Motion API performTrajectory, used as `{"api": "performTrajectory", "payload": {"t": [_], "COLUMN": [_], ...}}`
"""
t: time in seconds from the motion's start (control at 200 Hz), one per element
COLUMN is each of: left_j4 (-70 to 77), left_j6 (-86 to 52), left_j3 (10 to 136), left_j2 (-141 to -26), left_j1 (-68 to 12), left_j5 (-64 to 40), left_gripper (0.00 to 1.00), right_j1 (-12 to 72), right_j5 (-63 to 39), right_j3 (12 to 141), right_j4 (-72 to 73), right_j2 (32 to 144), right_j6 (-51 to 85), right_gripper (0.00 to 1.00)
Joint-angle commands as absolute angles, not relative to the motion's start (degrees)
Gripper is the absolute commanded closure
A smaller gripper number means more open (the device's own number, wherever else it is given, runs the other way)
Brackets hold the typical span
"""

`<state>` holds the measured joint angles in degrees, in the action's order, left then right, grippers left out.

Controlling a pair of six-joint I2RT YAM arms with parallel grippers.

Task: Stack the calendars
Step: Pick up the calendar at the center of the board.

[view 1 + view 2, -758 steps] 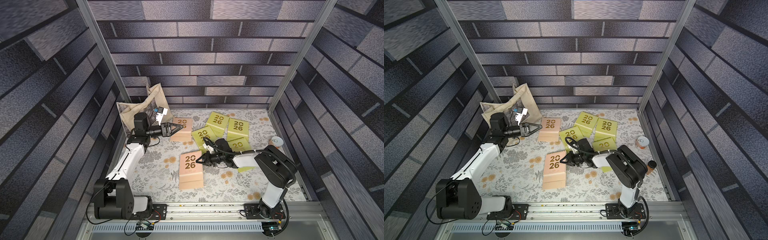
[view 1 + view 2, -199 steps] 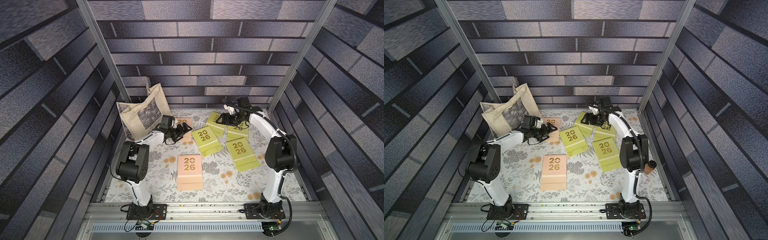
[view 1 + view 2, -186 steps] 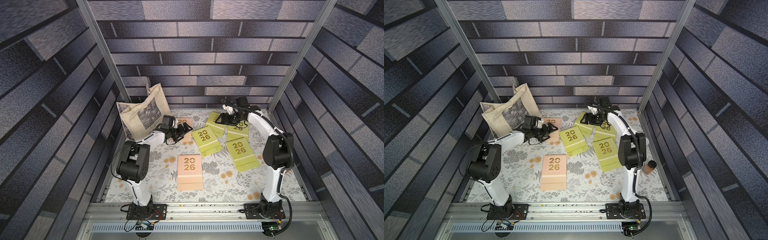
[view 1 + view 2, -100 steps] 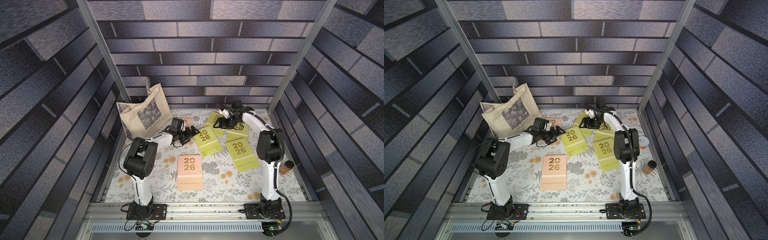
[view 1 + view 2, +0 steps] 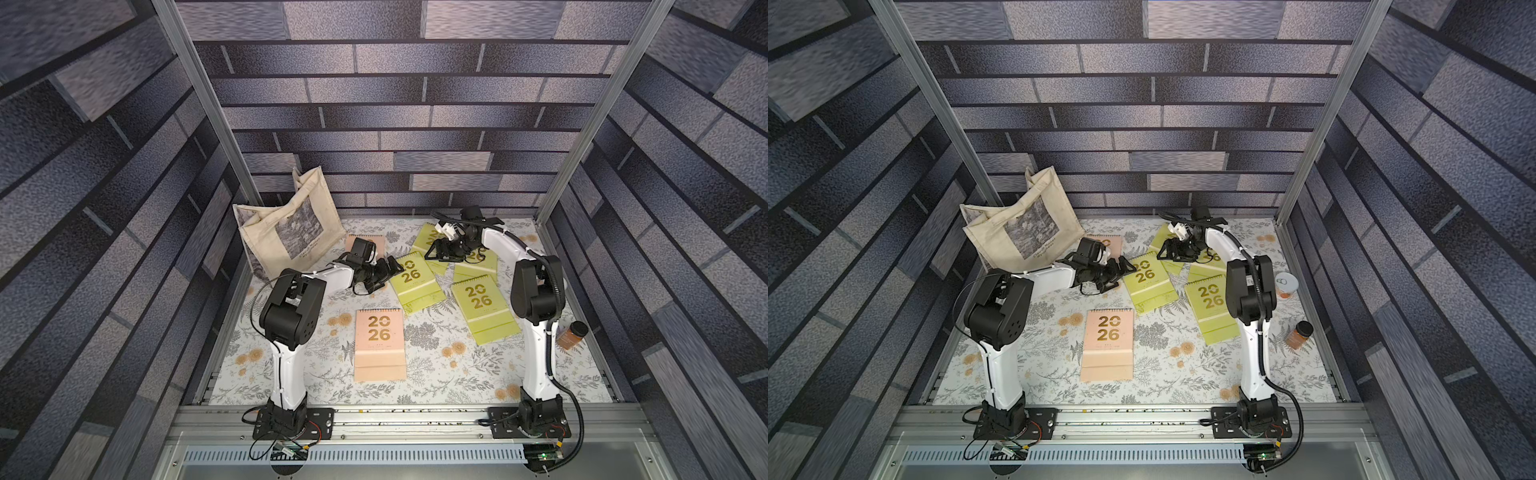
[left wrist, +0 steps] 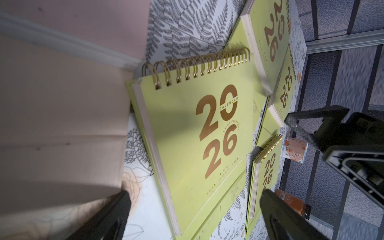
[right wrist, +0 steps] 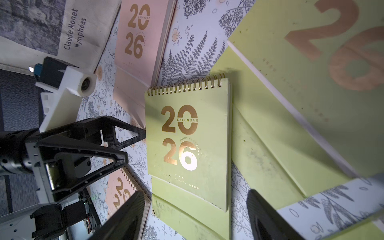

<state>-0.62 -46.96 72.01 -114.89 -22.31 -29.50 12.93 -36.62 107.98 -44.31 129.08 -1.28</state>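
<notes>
Several calendars lie flat on the floral mat. A peach-pink calendar [image 5: 378, 345] is at the front centre, and another pink one [image 5: 366, 241] sits by the bag, half hidden by my left wrist. Lime-green calendars lie at mid-table [image 5: 415, 282], to the right [image 5: 482, 307] and overlapping at the back [image 5: 473, 266]. My left gripper [image 5: 395, 266] is open, low at the left edge of the mid-table green calendar [image 6: 197, 135]. My right gripper [image 5: 432, 253] is open above the back green calendars, facing that same calendar [image 7: 187, 145]. Neither gripper holds anything.
A cream tote bag [image 5: 286, 232] stands at the back left against the wall. A brown spice jar [image 5: 573, 334] and a small can [image 5: 1285, 284] stand by the right wall. My two grippers point at each other, a calendar's width apart.
My left gripper has slid right, off the back pink calendar to the green calendar's edge. My right gripper has moved back and slightly right, over the back green calendars. The left stayed open; the right, nearly shut before, has opened.
</notes>
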Motion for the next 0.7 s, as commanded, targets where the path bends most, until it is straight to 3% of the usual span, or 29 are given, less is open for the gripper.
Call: {"api": "performTrajectory", "payload": {"t": [0.0,0.696], "left_j4": [-1.17,6.76], "left_j6": [-46.55,-49.47], "left_j3": [74.20,70.46], "left_j2": [-116.55,-117.77], "left_j1": [-23.23,-23.95], "left_j5": [-28.64,-28.47], "left_gripper": [0.00,0.00], "right_j1": [12.59,15.37], "right_j5": [-38.23,-39.40], "right_j3": [106.88,102.00], "right_j4": [-42.41,-39.12], "right_j2": [130.17,133.28], "right_j6": [-0.59,0.10], "right_gripper": [0.20,0.21]}}
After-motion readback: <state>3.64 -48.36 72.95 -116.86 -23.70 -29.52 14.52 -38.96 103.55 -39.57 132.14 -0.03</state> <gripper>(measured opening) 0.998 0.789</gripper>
